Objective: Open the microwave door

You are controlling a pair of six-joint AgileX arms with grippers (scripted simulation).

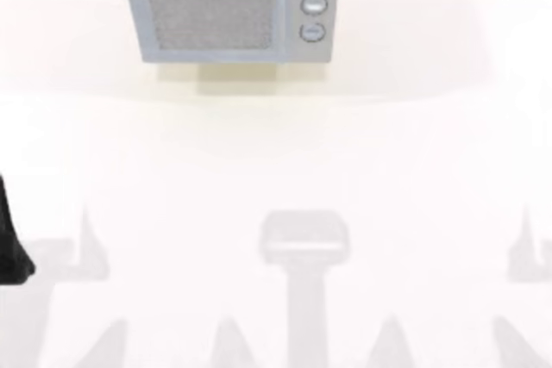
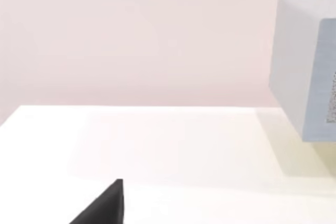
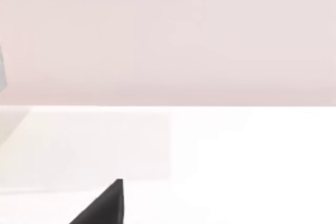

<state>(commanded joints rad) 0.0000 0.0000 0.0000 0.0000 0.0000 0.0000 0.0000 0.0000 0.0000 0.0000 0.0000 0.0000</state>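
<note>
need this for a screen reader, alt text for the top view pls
A small light-grey microwave stands at the far edge of a white table, its mesh-window microwave door shut and two round knobs to the door's right. A dark part of the left gripper shows at the left edge.

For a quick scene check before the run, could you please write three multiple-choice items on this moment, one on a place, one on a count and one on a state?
1. Where on the table does the microwave stand in the top view?
A. far edge, near the middle
B. near edge, left corner
C. right side

2. How many round silver knobs are on its side panel?
A. one
B. two
C. four

3. How does the microwave door stand?
A. swung wide open
B. closed flat against the front
C. taken off

Answers: 1 A, it sits at the top of the top view; 2 B, two are stacked beside the door; 3 B, the mesh window lies flush with the front.
</note>
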